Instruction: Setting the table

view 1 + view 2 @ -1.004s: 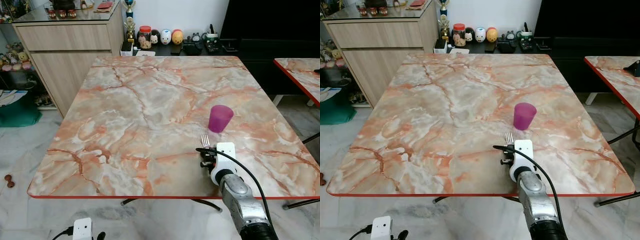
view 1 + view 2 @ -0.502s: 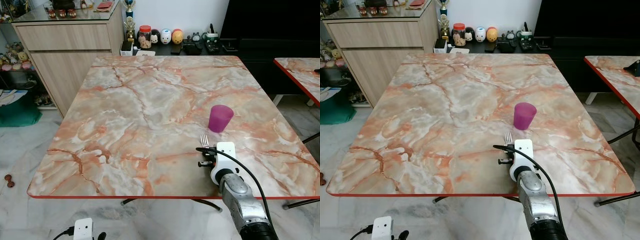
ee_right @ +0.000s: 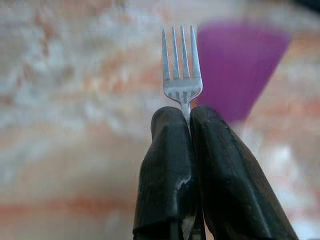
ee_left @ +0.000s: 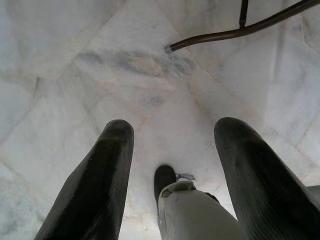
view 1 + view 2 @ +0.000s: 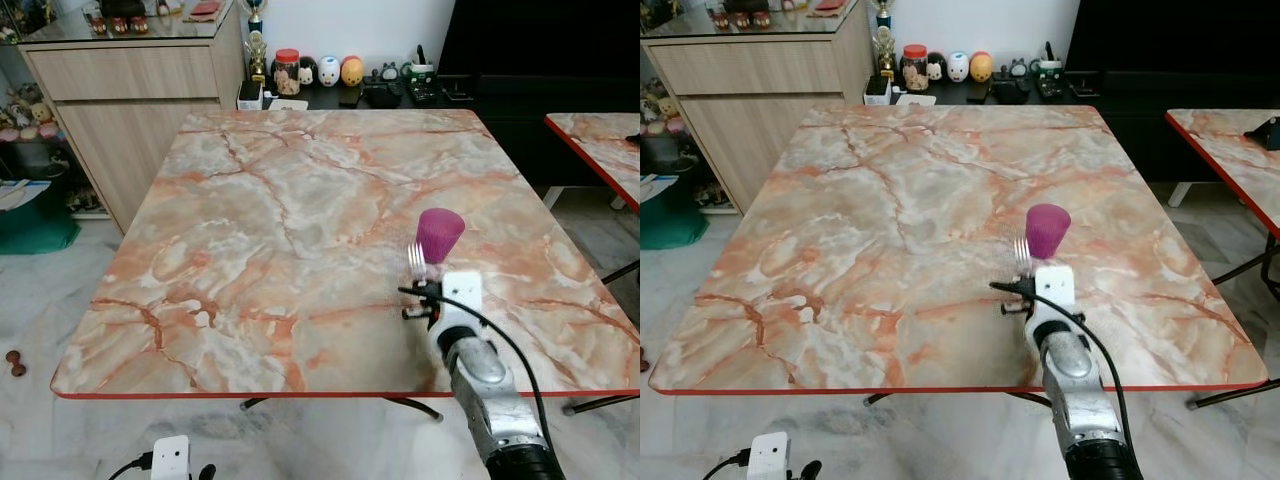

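Over the marble table [image 5: 280, 210] from my head views, my right gripper [image 5: 420, 292] pinching a fork [image 5: 416, 261], tines up, purple cup [image 5: 439, 235] just beyond my fingertips, at my right wrist both fingers [image 3: 167, 165] pressed on the fork's neck, at my left wrist my left gripper [image 4: 172, 150] spread apart above pale floor tiles [image 4: 75, 60].

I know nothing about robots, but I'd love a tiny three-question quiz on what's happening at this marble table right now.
1. True or false: the right gripper has its jaws closed on a fork.
2. Multiple choice: the purple cup stands (A) on the floor, (B) on the table just beyond the fork, (C) on the wooden cabinet.
3. Fill in: the left gripper hangs above the ____ with its jaws apart.

Key: 1 true; 2 B; 3 floor.
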You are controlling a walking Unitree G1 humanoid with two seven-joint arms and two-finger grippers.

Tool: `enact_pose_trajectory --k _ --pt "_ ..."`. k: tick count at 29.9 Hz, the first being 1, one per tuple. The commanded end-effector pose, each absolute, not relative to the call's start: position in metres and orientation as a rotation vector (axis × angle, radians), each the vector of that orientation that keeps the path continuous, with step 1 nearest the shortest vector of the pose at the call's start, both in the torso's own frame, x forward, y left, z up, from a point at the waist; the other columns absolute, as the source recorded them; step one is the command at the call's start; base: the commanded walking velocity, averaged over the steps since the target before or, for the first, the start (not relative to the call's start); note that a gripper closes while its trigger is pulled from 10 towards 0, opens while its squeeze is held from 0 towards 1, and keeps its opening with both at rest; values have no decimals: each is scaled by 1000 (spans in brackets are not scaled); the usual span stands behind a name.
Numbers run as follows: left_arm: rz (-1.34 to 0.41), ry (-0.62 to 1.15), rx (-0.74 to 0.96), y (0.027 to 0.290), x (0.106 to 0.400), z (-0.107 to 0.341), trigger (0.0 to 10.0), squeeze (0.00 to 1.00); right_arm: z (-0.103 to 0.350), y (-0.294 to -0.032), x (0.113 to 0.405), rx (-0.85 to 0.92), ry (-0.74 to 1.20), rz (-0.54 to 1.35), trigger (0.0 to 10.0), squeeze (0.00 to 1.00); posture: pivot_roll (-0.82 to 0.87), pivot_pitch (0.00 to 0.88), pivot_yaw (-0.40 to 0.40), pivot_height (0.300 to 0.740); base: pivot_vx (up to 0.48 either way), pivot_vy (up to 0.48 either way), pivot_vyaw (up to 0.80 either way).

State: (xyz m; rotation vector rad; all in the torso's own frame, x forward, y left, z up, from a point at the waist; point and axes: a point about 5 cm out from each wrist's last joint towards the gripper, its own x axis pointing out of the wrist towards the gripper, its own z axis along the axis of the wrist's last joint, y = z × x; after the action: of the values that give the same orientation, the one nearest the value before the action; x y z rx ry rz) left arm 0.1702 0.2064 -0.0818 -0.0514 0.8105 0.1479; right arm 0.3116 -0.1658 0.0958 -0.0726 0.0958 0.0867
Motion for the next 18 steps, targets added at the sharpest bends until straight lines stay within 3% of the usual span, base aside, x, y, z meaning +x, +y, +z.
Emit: enact_pose_trajectory --k 1,9,18 --pt "149 819 -40 204 171 -82 10000 0 111 -167 309 -105 -7 93 10000 0 -104 0 -11 719 0 0 0" --pt "151 826 -35 204 168 -83 10000 0 143 -165 291 -115 -225 102 10000 0 -112 0 0 719 0 0 0" --pt "155 816 -44 202 176 -81 10000 0 149 -171 295 -121 -272 67 10000 0 -106 0 -10 719 0 0 0"
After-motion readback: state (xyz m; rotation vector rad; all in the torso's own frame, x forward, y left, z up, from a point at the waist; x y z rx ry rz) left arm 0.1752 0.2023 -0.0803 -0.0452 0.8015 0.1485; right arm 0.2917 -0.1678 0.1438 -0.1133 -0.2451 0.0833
